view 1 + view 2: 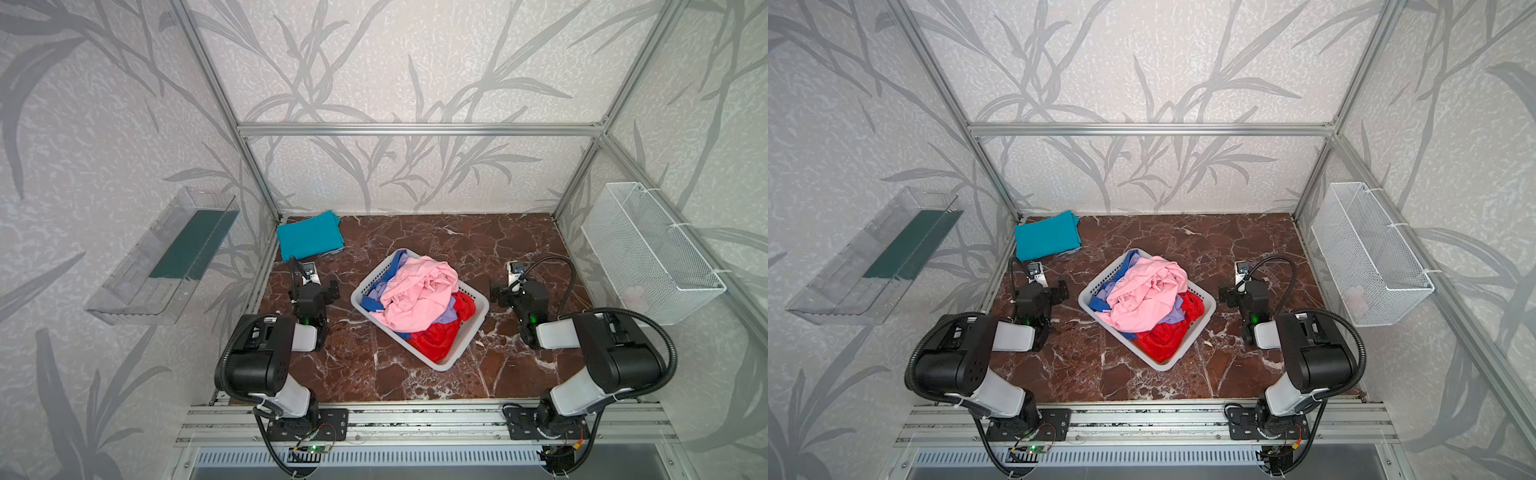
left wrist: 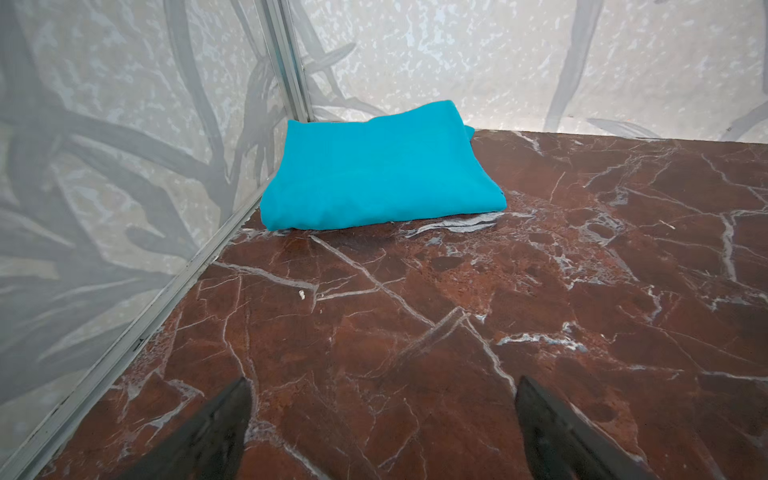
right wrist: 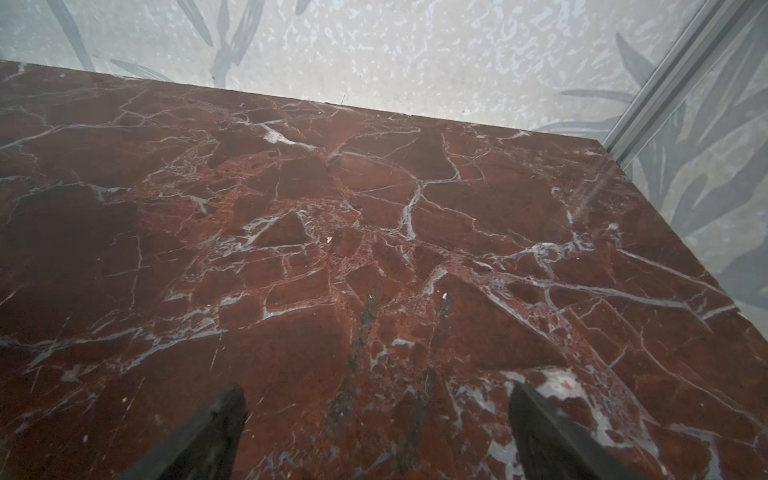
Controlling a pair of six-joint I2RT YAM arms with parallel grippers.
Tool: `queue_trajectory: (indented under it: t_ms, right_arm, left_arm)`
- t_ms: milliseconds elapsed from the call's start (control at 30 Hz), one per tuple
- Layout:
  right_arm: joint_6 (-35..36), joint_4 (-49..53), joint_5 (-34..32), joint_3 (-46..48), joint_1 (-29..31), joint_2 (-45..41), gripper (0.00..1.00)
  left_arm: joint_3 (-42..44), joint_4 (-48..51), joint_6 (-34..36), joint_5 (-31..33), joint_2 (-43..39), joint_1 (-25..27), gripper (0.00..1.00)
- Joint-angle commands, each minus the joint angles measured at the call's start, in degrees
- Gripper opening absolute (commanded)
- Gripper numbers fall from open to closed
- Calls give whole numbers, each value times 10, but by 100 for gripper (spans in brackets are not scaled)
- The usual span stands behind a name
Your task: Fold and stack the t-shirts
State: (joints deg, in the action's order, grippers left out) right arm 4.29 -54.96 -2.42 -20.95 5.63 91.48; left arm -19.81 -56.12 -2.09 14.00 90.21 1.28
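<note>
— Check the left tool. Gripping anything?

— Nothing. Spread fully apart over bare table, facing a teal t-shirt.

— Folded?

— Yes, folded flat, lying in the far left corner of the table, right up against the frame post.

— And the right tool?

— Much the same: spread wide, empty, over bare marble toward the far right corner.

— Now find the remaining shirts.

— Heaped in a white slotted basket set at an angle mid-table, between the two arms in both top views. Topped by a crumpled pink t-shirt. Beneath it, a red t-shirt at the near end and a blue t-shirt along the far left rim. Also a lavender t-shirt peeking out between pink and red.

— Touching either tool?

— No. Clear of both, with open table on each side of the basket.
</note>
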Motion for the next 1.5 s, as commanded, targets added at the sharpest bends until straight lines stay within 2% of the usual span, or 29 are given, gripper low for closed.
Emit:
queue_trajectory:
  t_ms: [0,1000,1067,1167,1233,1300,1367,1400,1467]
  right_arm:
    - [-3,-14,7,-4,-2,-5,99]
    - [-3,-12,6,-6,-2,-6,99]
    - [-3,-18,-16,-1,3,-8,99]
    - [2,-33,-88,24,27,-54,99]
    - [16,-18,-145,34,52,-101,99]
    - [29,15,-224,30,84,-155,99]
    - [15,100,-291,9,112,-211,99]
    - [-4,174,-305,-9,124,-245,99]
    - [-46,338,-281,-62,138,-297,99]
  left_arm:
    - [-13,0,7,3,1,-2,99]
    - [-15,7,2,-4,0,-6,99]
    - [-14,4,2,0,0,-8,99]
    - [-8,16,0,82,-35,11,99]
    - [-7,50,4,107,-81,21,99]
    - [-14,90,11,166,-129,42,99]
    - [-29,108,4,235,-164,68,99]
    - [-44,130,-10,267,-183,80,99]
    - [-89,231,-55,302,-219,95,99]
